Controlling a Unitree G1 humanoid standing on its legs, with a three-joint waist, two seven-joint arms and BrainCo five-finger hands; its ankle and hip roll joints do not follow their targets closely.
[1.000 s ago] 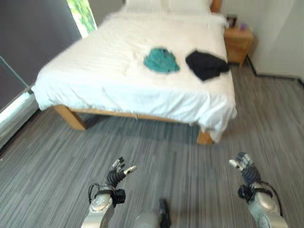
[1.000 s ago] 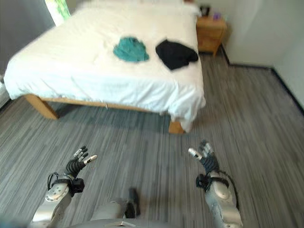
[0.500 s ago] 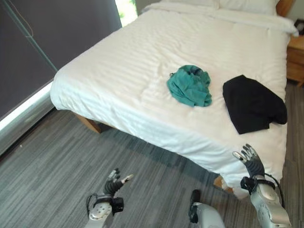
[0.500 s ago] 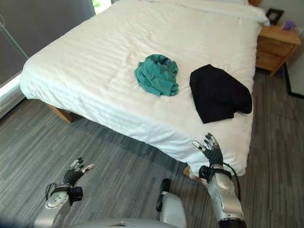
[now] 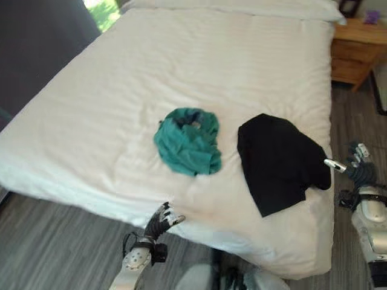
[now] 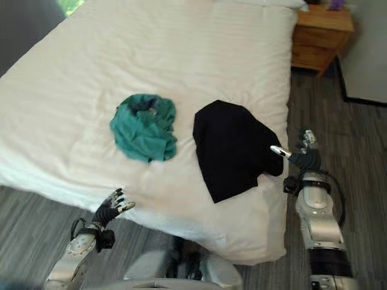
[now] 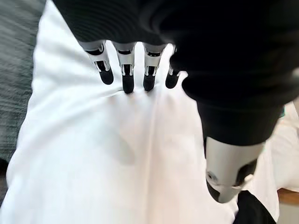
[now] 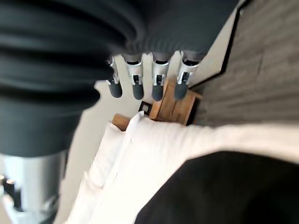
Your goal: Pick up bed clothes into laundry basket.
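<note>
Black garment (image 6: 233,148) on bed (image 6: 181,54), just beside right hand (image 6: 302,157), fingers spread.

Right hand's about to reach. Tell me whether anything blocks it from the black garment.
Nothing visible does. The right hand hangs open beside the bed's edge, right next to the black garment, with only bare sheet between. The teal garment lies farther off.

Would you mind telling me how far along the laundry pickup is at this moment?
Nothing is collected yet: the teal garment and black garment both lie on the bed. Both hands are open and empty, the right hand beside the black garment, the left hand at the bed's near edge. Grasping and basketing both remain.
</note>
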